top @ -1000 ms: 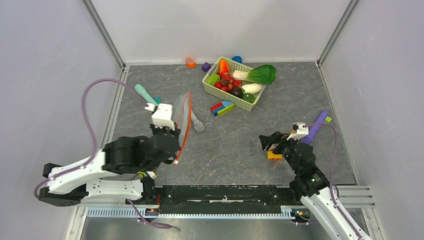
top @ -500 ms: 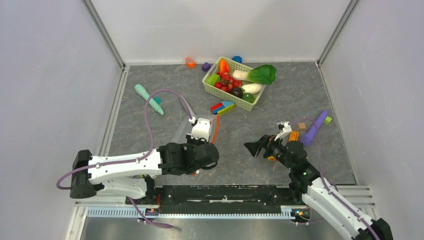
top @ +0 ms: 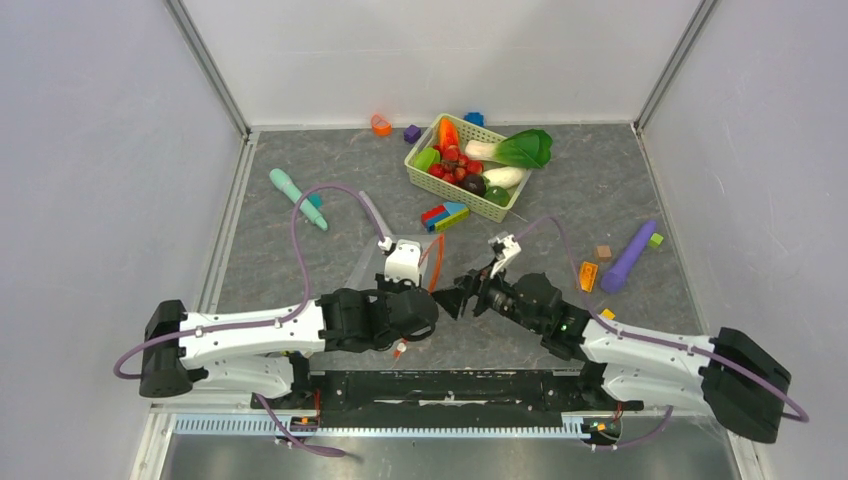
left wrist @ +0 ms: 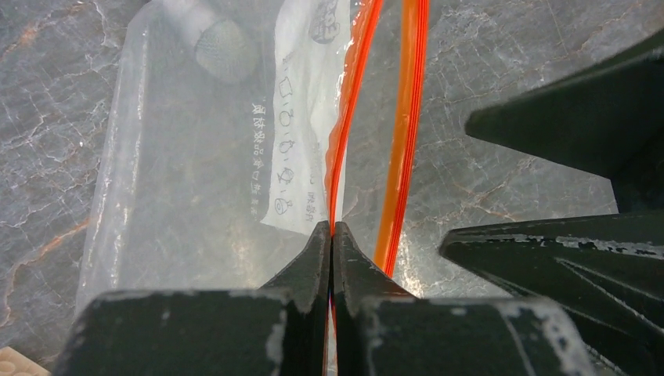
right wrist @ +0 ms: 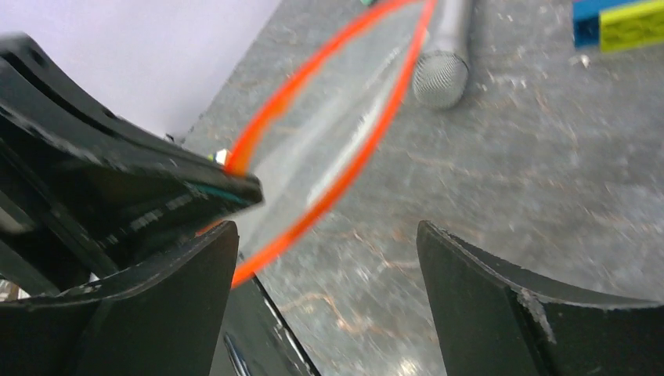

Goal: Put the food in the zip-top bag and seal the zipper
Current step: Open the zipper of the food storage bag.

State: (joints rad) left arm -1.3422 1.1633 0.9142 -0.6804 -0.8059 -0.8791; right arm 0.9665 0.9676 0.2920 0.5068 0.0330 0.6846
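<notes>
Left end effector (left wrist: pixel 332 235) clamped on zipper (left wrist: pixel 356 94) of zip-top bag (left wrist: pixel 180 157), mouth gaping, near front of bench (top: pixel 560 190). Right end effector (right wrist: pixel 327 235) spread wide, holding nothing, just beside bag mouth. Food (top: pixel 475 160) in basket (top: pixel 455 192), well apart.

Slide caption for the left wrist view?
Left pincer shut on one orange-red zipper strip of the clear plastic bag, its mouth open.

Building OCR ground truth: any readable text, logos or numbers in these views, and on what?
Nothing is legible enough to quote.
zip-top bag, white printed panel: a column of dark characters and a round mark, seen sideways through the plastic, unreadable.
yellow block: face blurred, no text discernible.
</notes>
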